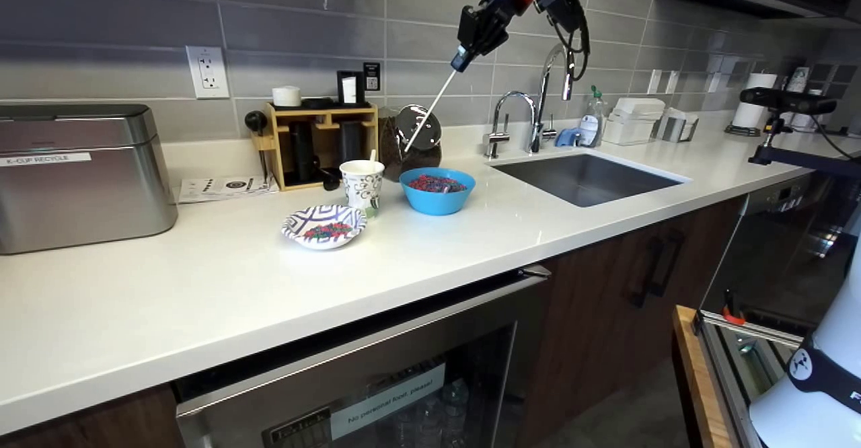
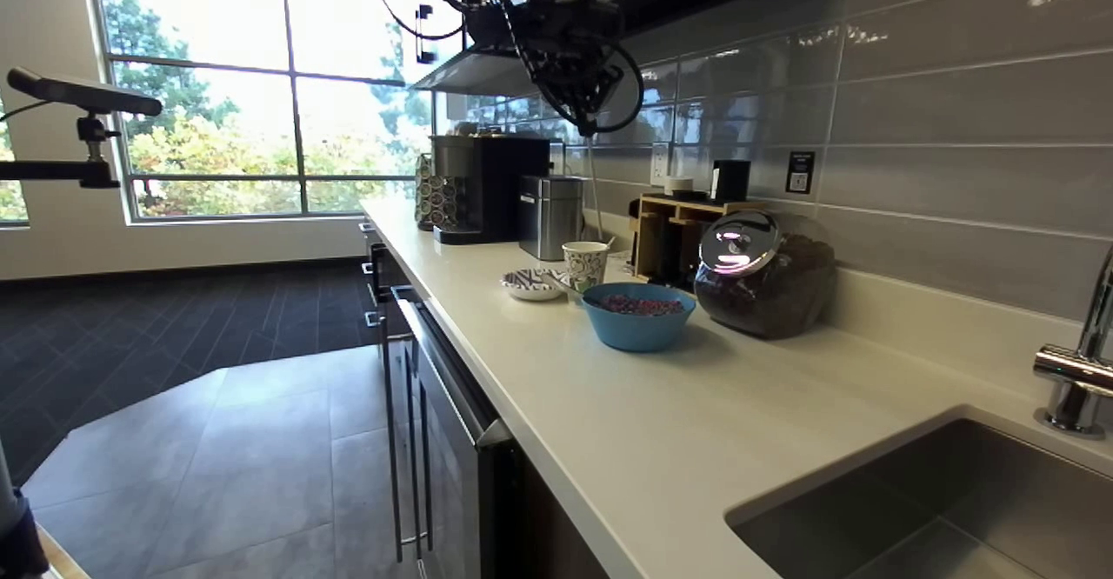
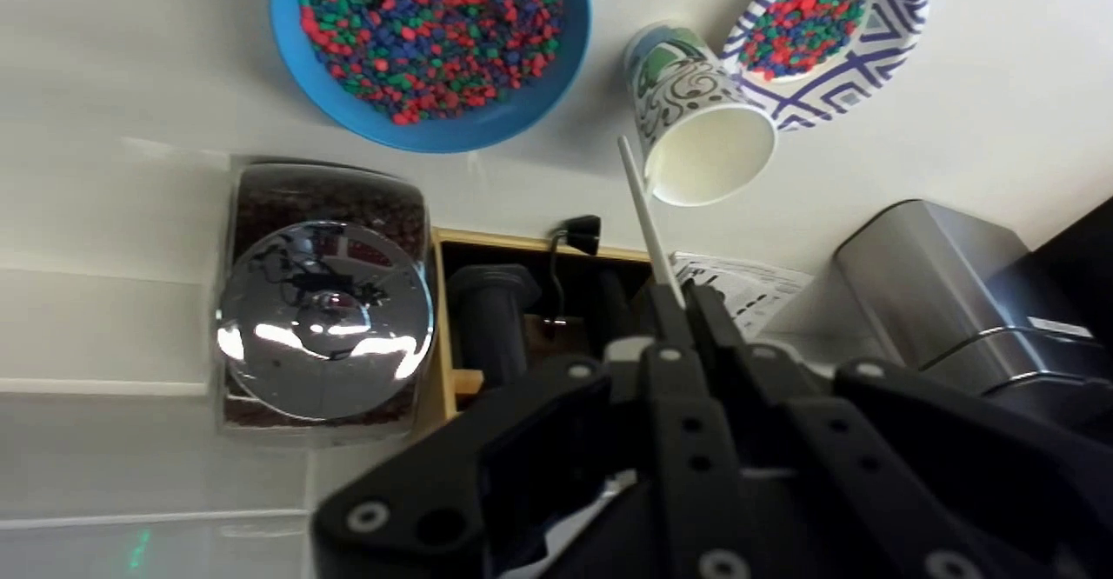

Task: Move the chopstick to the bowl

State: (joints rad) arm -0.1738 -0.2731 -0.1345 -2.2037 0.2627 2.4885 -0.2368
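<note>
Gripping the white chopstick [image 1: 429, 112] by its upper end, the closed fingers [image 3: 681, 379] hang above the counter [image 1: 202, 286]. The chopstick slants downward in the air, its lower end apart from the blue bowl [image 1: 434, 204] of coloured bits [image 3: 443, 57], which stands near the patterned paper cup [image 1: 361, 185].

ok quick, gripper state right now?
Gripper: closed, holding the thin pale stick by one end.

White chopstick [image 3: 651, 222] slants — apart from the blue bowl [image 1: 436, 203].
</note>
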